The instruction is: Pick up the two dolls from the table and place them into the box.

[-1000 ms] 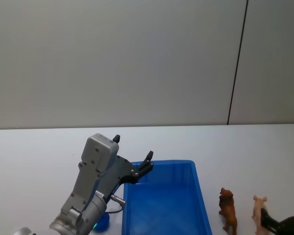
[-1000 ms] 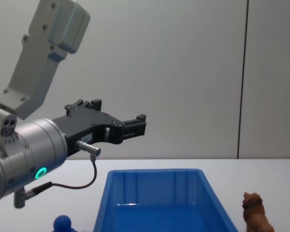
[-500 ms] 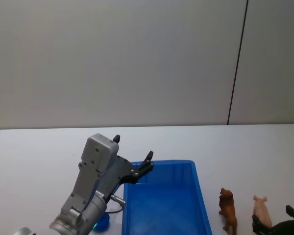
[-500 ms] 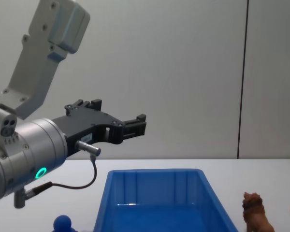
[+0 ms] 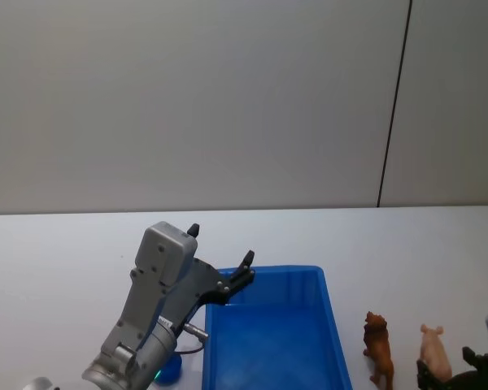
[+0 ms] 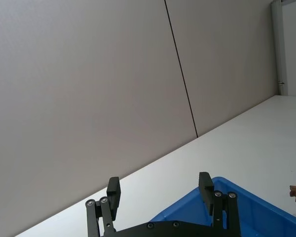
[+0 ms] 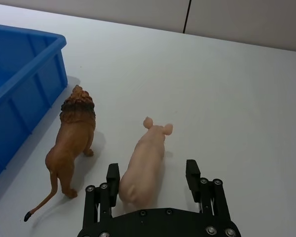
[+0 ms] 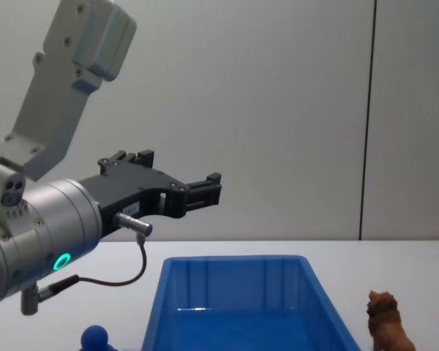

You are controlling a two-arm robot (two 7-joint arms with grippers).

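Observation:
The brown lion doll [image 7: 74, 143] stands on the white table [image 7: 237, 89] just right of the blue box [image 7: 19, 94], also seen in the head view [image 5: 378, 349] and chest view [image 8: 388, 329]. The blue ball-topped doll [image 8: 95, 338] sits on the table left of the box [image 8: 234, 292], below my left arm [image 5: 171, 370]. My left gripper [image 6: 159, 181] hangs open and holds nothing, above the box's far left corner [image 5: 221, 244]. My right gripper [image 7: 153, 169] is open, its fingers on either side of a pink pig's rear, to the right of the lion.
The pink pig [image 5: 433, 353] stands on the table to the right of the lion, both facing away from me. A grey wall with a dark vertical seam [image 5: 394, 106] rises behind the table. White tabletop stretches beyond and to the right of the pig.
In the head view my right gripper has sunk down and to the left and now sits around the pig's rear. The left arm, box and dolls have not moved.

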